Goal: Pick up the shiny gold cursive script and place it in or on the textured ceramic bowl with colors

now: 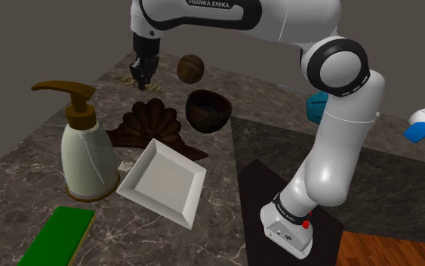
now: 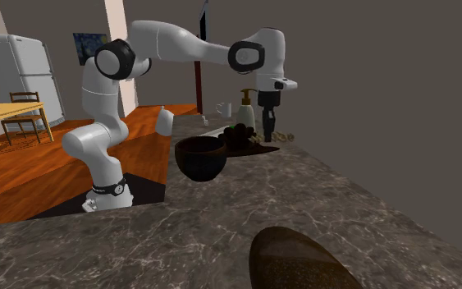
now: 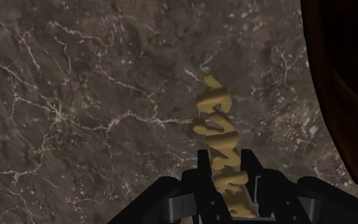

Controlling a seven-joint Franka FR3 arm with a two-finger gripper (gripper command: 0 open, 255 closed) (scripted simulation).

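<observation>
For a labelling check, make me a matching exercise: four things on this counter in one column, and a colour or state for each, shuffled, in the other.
Things:
1. gold script
2. bowl
3. square plate
4. pump bottle

Colour or state:
a. white
b. pale body, brown pump
c. clasped between the jaws
d. dark brown

Pairs: 1-c, 2-d, 3-a, 4-b
</observation>
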